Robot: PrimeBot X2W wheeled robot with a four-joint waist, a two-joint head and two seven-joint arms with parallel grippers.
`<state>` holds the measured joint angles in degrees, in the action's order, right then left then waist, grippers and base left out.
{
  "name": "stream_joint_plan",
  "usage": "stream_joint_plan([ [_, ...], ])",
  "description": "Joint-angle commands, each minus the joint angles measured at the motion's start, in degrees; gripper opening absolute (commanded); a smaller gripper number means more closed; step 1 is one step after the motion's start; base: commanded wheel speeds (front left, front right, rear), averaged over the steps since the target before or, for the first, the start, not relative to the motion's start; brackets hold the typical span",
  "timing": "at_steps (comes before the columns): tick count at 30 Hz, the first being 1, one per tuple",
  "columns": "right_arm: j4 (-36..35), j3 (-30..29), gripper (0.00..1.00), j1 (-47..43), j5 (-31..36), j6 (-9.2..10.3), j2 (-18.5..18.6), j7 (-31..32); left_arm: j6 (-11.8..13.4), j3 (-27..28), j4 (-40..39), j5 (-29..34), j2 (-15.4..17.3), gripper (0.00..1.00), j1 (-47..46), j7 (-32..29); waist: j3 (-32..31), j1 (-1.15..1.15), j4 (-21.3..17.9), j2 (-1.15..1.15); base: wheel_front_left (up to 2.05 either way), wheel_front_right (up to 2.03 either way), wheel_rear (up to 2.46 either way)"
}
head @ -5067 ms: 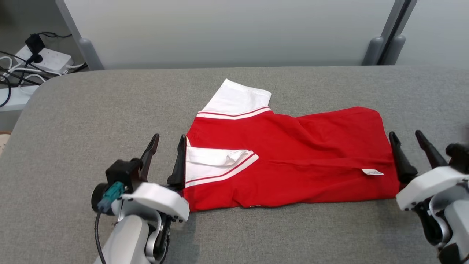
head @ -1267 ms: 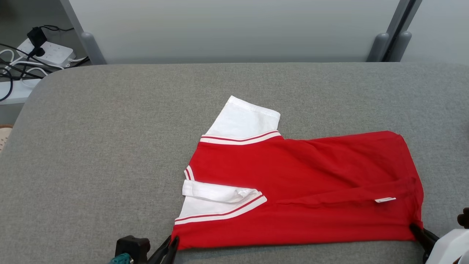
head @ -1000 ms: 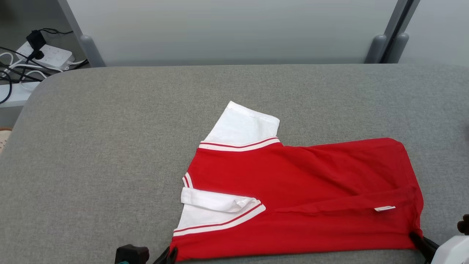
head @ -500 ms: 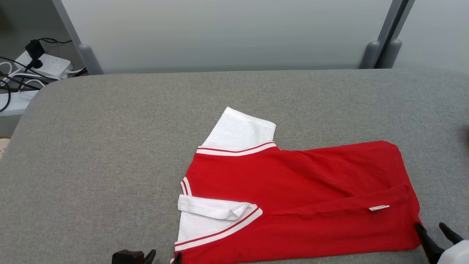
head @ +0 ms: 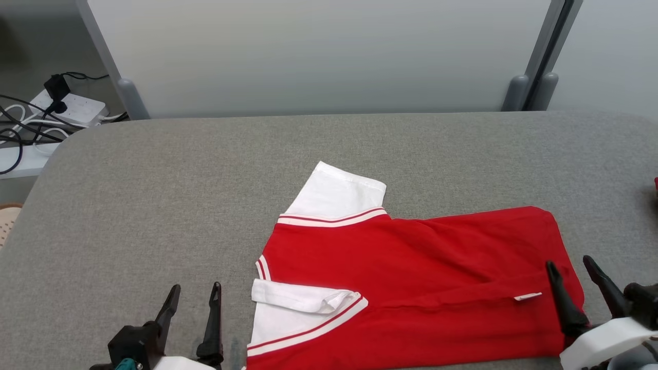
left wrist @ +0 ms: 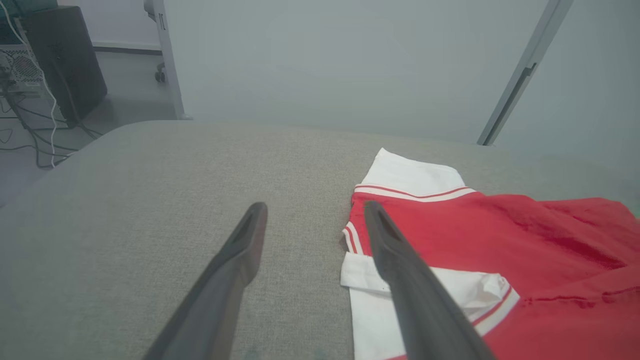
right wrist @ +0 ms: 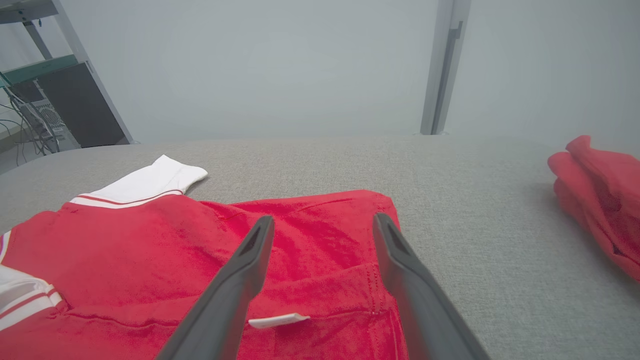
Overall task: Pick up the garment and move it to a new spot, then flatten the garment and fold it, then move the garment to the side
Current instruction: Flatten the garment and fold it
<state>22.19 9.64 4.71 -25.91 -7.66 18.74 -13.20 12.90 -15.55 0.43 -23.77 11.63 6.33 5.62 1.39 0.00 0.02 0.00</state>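
— Started at the near edge?
— Yes. Found the left tool [head: 196, 288] at 7 o'clock of the head view, fingers spread wide, gripping nothing, poised over bare table [head: 154, 195] just to the 9 o'clock side of the garment [head: 411, 288].
— And at 4 o'clock?
— Found the right tool [head: 569, 262] likewise spread wide and empty, set over the garment's hem end. Noted one finger above red cloth beside a small white label [head: 528, 296], the other at the cloth's 3 o'clock edge. Could not tell about any touching.
— Placed the garment where?
— Saw it lying flat on the table, from the centre toward 5 o'clock, folded into a long red band running 9 to 3 o'clock. Noted a white flap [head: 303, 303] with red striping folded over the near 9 o'clock end, and a white sleeve [head: 336, 192] sticking out toward 12.
— Anything farther off?
— Spotted, in the right wrist view, a second heap of red cloth [right wrist: 600, 180] on the same table, well apart at 3 o'clock. Beyond the far edge, made out a pale partition panel [head: 318, 51] at 12 and a white power strip [head: 77, 105] with dark cables at 10 o'clock.
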Motion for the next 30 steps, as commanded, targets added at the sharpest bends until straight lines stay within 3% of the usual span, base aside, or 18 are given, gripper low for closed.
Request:
stream_joint_plan([
  [1,-2.2,0.5,1.00,1.4,1.9,0.17,0.6,-1.2,0.5,2.3,-1.3,0.2,0.1,1.00,-3.8,1.6,-0.4,0.00,-0.2,0.00,0.00,0.00,0.00],
  [13,-5.8,-2.0,1.00,1.2,6.7,0.17,-6.2,-1.8,-1.7,0.6,5.1,-0.2,-2.7,1.00,-7.0,6.8,-2.5,0.00,-1.8,0.00,0.00,0.00,0.00],
  [30,-7.1,-1.7,1.00,-1.8,4.9,0.17,-5.7,-1.8,-2.2,0.1,8.0,-0.9,-2.9,1.00,-6.7,7.7,-2.8,0.00,-2.7,0.00,0.00,0.00,0.00],
])
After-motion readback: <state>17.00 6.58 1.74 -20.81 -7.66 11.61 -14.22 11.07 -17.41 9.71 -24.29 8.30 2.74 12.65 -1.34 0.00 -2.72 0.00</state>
